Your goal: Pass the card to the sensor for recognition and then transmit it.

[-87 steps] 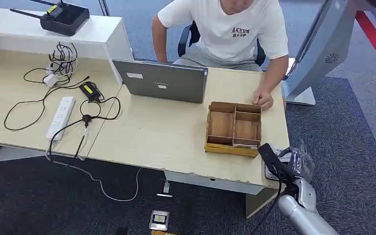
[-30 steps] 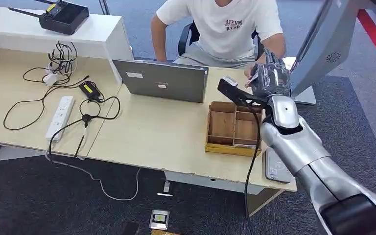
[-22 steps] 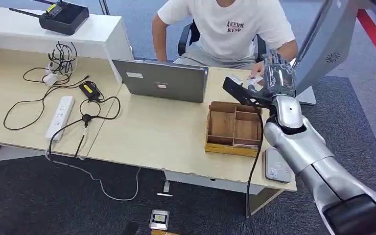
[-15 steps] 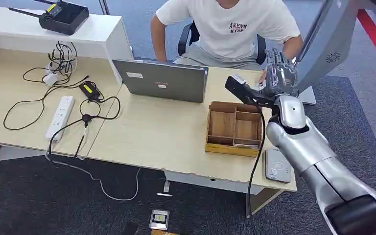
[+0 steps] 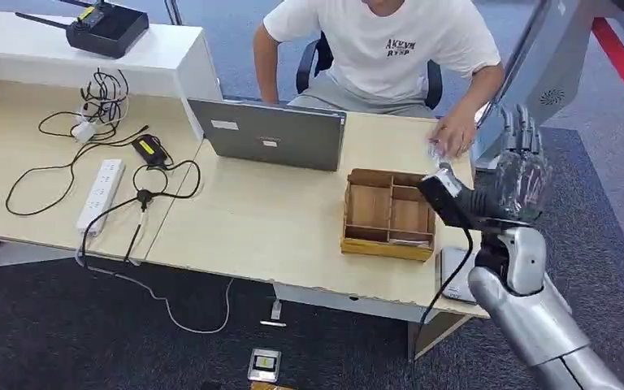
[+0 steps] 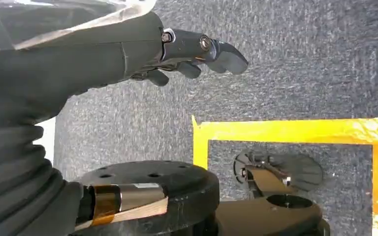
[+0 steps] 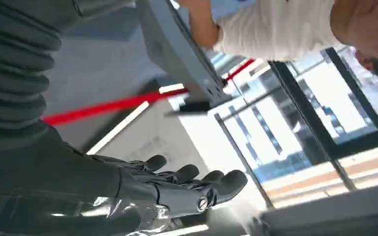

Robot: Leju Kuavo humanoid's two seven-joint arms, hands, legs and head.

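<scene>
My right hand [image 5: 520, 175] is raised off the table's right edge, fingers spread upward and nothing in it. In the right wrist view the same hand [image 7: 177, 189] is stretched out and bare. The person's hand [image 5: 456, 135] lies on the table's far right with a small pale card [image 5: 435, 151] at its fingertips. The grey card sensor [image 5: 453, 280] lies at the table's front right corner, partly behind my forearm. My left hand [image 6: 197, 49] hangs over the carpet, fingers loosely out, holding nothing.
A wooden compartment box [image 5: 388, 213] stands just left of my right hand. A grey laptop [image 5: 268, 134] sits mid-table in front of the seated person [image 5: 390, 49]. A power strip [image 5: 100, 193] and cables lie at left. A tilted grey panel [image 5: 536, 73] rises at right.
My right hand rose from the sensor corner with the card and held it out to the person. The person took it, and my hand has drawn back to the right, now bare.
</scene>
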